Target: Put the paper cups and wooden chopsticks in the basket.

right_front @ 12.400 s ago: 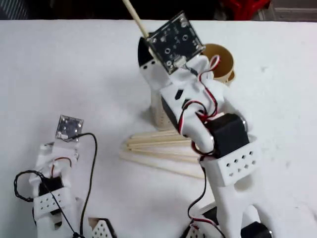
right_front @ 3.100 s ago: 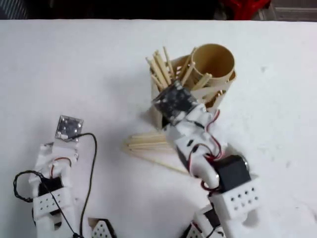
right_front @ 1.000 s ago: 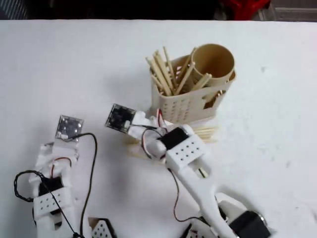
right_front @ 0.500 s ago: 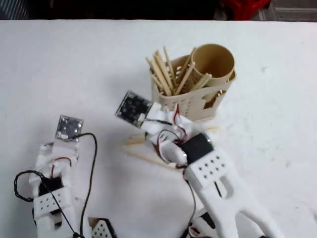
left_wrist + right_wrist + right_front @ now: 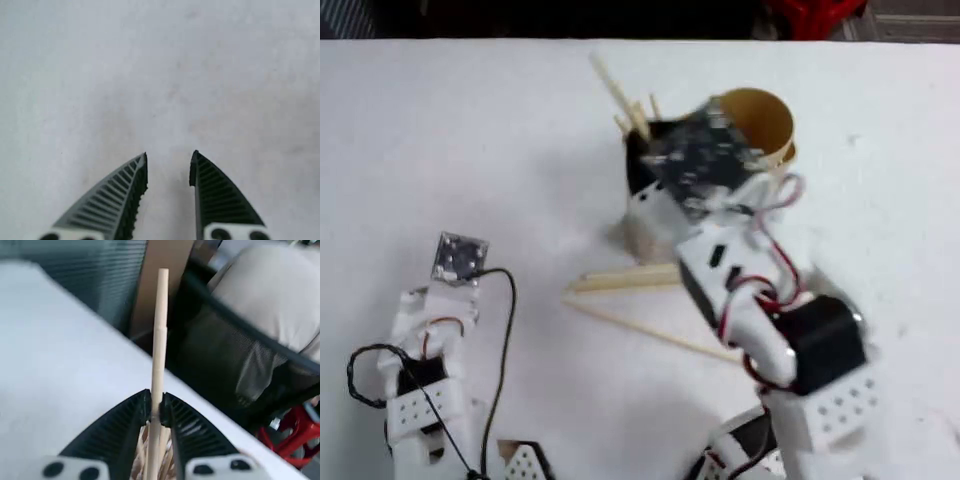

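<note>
My right gripper [image 5: 156,412] is shut on a wooden chopstick [image 5: 159,330] that stands up between its fingers. In the high view that chopstick [image 5: 613,88] sticks out up-left above the cream basket [image 5: 650,225], with the right arm over the basket. A tan paper cup [image 5: 760,122] stands in the basket's right side, and several chopsticks [image 5: 642,112] lean inside it. More chopsticks [image 5: 625,283] lie on the table in front of the basket, one [image 5: 650,330] slanting toward the arm's base. My left gripper [image 5: 169,162] hangs open over bare table, at the lower left [image 5: 458,258].
The white table [image 5: 470,140] has free room to the left and behind the basket. A black cable [image 5: 505,330] loops beside the left arm. Beyond the table's far edge the right wrist view shows a dark chair [image 5: 225,370].
The right arm has risen from the chopsticks on the table to over the basket, carrying one chopstick. The left arm has not moved.
</note>
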Controlling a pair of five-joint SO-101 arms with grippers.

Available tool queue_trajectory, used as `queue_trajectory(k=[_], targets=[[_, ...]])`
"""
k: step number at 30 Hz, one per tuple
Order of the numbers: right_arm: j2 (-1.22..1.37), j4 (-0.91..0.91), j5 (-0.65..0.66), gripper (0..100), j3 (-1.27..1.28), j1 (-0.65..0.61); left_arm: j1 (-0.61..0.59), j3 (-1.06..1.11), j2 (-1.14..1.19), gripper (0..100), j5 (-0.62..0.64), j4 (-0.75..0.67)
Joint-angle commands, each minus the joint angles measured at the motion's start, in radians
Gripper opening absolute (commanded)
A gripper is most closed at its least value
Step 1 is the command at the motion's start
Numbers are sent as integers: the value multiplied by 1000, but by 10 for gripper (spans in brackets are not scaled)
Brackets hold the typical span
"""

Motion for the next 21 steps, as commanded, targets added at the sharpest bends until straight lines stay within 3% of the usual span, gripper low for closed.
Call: queue_trajectory(k=[1, 9, 16, 21], targets=[[-22, -156, -55, 16, -66, 21, 15, -3, -12, 155, 5, -20], [117, -490, -137, 17, -68, 31, 15, -3, -12, 155, 5, -20], [265, -522, -146, 18, -61, 162, 15, -3, -12, 155, 5, -20], [300, -529, -146, 18, 28, 171, 15, -3, -12, 155, 5, -20]])
